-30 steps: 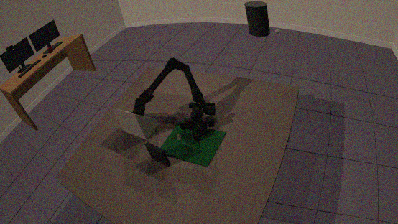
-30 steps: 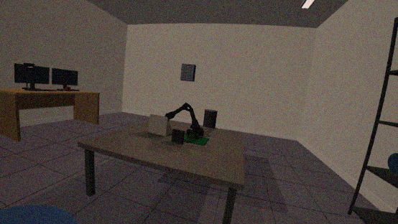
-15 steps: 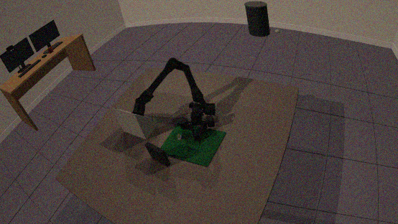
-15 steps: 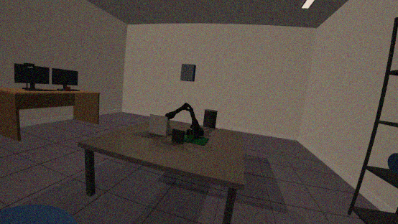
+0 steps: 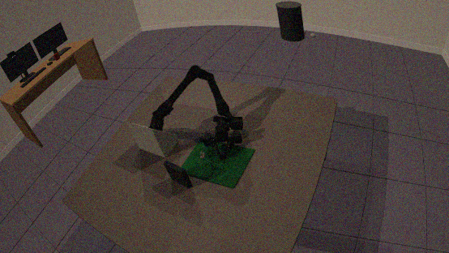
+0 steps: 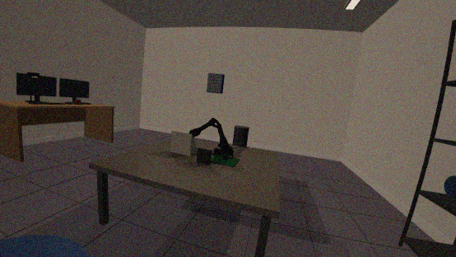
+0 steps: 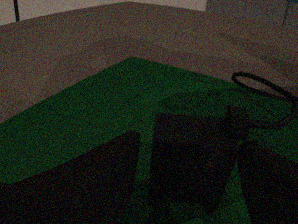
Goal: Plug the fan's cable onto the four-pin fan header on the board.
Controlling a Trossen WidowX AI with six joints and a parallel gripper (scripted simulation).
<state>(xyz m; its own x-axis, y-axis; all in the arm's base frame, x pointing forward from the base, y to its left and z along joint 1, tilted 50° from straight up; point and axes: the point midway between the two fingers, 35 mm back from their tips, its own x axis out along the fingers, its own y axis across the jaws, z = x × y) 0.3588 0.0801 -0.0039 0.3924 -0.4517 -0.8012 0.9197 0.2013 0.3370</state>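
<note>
The green board (image 5: 239,168) (image 6: 231,161) (image 7: 75,120) lies flat on the table. The dark plug (image 7: 192,165) stands over the board in the wrist view, with its black cable (image 7: 270,125) leaving to the right in a loop. My gripper (image 5: 222,154) (image 7: 189,146) is low over the board and open, one finger on each side of the plug. Green shows in a narrow gap between the left finger and the plug, and lower down between the plug and the right finger. The four-pin header is hidden, and how deep the plug sits cannot be told.
A dark upright block (image 5: 177,174) (image 6: 203,156) stands at the board's left edge. A pale upright panel (image 5: 149,139) (image 6: 182,143) stands farther left, near the arm's base. A small pale part (image 5: 202,154) is on the board, left of the gripper.
</note>
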